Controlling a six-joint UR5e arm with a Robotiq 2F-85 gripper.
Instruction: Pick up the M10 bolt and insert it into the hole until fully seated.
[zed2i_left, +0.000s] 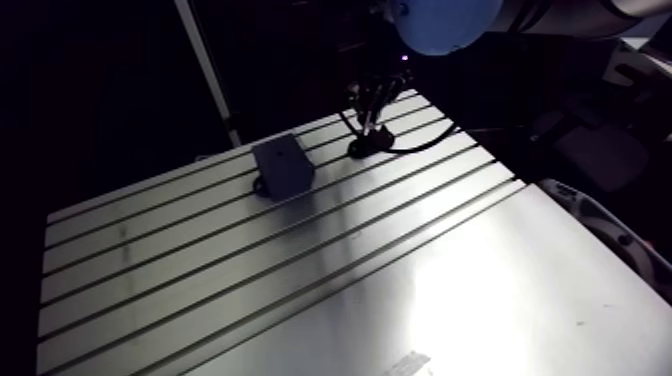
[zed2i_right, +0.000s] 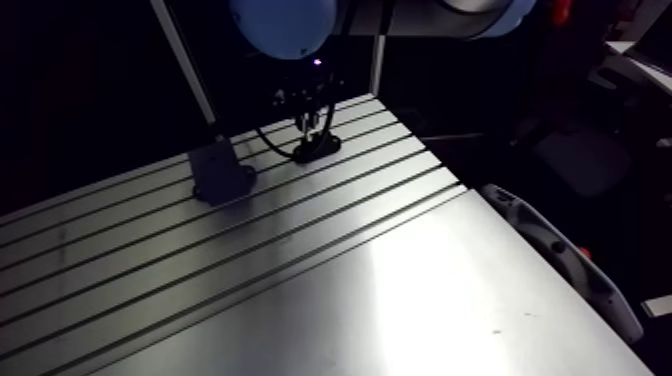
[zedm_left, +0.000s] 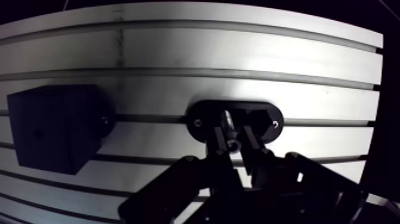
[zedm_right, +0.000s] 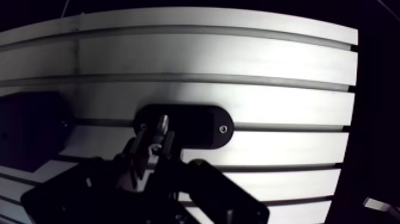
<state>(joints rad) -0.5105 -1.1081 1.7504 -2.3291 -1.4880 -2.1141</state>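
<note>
Two fingers (zedm_left: 219, 142) pinch the bolt (zedm_left: 227, 121); black oval plate (zedm_left: 262, 113) lies beneath

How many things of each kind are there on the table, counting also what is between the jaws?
Black block: 1
Black oval plate: 1
Bolt, between the jaws: 1
Total: 3

bolt (zedm_left: 228, 124) | silvery, roughly upright | tip seemingly over black oval plate (zedm_left: 265, 114)
</note>
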